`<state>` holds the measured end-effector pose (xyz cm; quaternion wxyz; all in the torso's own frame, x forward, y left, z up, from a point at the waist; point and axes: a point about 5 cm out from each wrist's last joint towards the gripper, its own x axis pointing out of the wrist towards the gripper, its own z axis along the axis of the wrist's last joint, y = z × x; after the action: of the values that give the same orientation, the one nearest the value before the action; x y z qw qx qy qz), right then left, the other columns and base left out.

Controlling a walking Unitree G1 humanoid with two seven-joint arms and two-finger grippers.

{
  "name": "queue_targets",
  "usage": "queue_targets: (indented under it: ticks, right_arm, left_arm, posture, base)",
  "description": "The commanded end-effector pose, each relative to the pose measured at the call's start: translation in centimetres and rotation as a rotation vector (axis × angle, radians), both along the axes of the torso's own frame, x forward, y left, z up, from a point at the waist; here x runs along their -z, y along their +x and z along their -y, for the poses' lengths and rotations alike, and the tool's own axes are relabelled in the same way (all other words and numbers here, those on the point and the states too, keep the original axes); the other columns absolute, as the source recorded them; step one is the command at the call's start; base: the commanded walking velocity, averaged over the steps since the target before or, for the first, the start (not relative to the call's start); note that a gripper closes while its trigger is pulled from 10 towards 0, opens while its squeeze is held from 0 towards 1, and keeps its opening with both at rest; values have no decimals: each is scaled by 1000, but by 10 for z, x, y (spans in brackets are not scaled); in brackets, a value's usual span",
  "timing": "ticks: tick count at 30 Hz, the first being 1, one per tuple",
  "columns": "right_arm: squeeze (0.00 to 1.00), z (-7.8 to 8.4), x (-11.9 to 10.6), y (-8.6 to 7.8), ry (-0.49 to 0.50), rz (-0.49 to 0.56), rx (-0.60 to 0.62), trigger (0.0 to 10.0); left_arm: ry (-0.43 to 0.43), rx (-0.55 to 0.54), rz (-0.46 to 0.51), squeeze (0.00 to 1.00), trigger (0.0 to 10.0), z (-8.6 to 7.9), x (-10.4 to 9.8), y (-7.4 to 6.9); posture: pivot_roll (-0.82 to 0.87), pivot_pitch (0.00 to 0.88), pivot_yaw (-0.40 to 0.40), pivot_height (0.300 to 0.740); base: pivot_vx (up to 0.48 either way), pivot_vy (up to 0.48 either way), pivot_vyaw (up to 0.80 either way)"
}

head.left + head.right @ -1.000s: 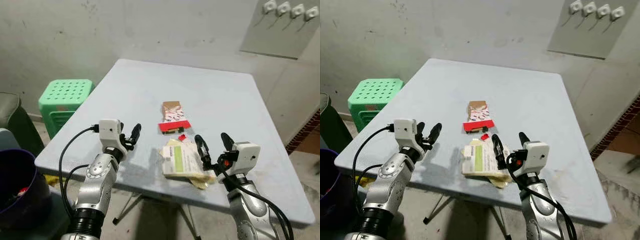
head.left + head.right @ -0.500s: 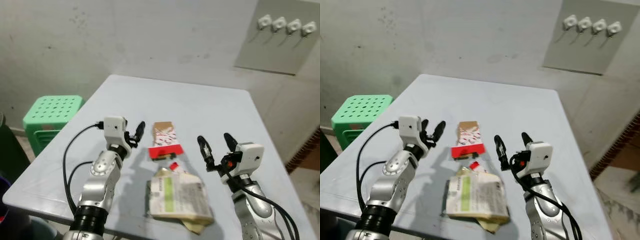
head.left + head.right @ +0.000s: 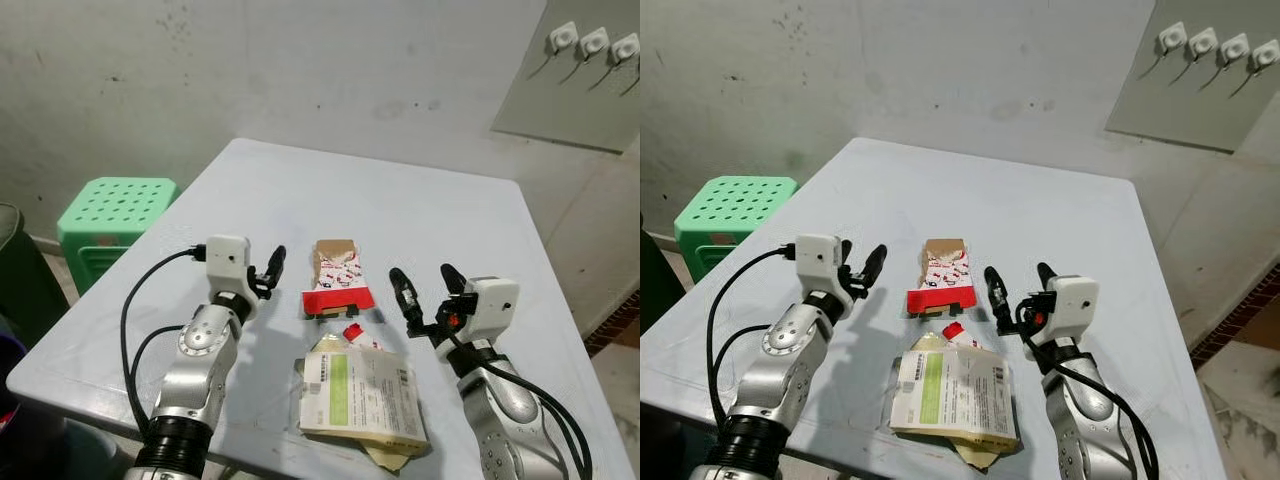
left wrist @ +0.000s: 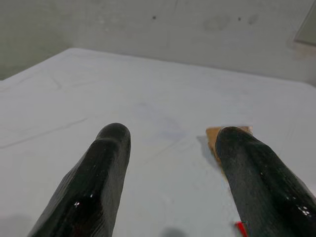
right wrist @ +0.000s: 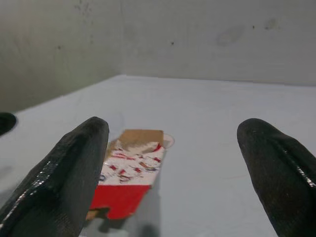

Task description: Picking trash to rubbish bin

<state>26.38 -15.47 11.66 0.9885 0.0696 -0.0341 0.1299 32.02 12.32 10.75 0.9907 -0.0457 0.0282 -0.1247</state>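
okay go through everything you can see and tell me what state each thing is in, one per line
Left tool: open, holding nothing, above the table.
Right tool: open wide, holding nothing.
Red carton: flattened, lying on the table.
Green packet: lying flat near the front edge.
Red scrap: loose between carton and packet.
Stool: upright beside the table.

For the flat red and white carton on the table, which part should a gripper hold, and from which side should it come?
The carton lies flat, its long axis running away from the robot, between the two open grippers. Best is probably to come from above and close on its two long edges near the middle. The right gripper looks closer. The flat lie leaves little edge to catch, so the fingers must reach down to the table.
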Motion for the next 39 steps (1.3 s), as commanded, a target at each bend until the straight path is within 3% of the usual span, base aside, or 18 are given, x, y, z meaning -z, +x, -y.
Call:
queue_targets:
  ticks: [1,3,6,11,16,30,39]
  right_arm:
    - [0,7,0,4,-39,-13,18,10000]
    - [0,18,2,8,-57,-58,39,10000]
    - [0,21,3,10,-48,-75,43,10000]
    - [0,14,7,19,15,-119,21,10000]
    - [0,5,10,34,112,-184,1,10000]
    - [0,-9,9,63,373,-298,-38,10000]
    - [0,-18,29,57,446,-422,-27,10000]
  left_arm:
    - [14,29,6,0,10000,5,-2,-2]
    - [26,61,-5,0,10000,11,1,-6]
    - [36,84,-5,0,10000,15,2,-8]
    - [76,207,14,0,10000,36,3,-20]
    - [82,237,11,0,10000,43,4,-27]
    - [99,247,9,0,10000,38,0,-31]
    - [98,241,12,0,10000,38,-3,-33]
  posture:
    - [-72,0,-55,740]
    - [-75,0,-57,740]
    - [-75,0,-59,740]
    - [-69,0,-61,740]
    - [-67,0,-59,740]
    - [-55,0,-53,740]
    - [-45,0,-58,740]
  base:
    - [0,0,0]
    - [0,0,0]
    - [0,0,0]
    - [0,0,0]
    - [0,0,0]
    - [0,0,0]
    - [0,0,0]
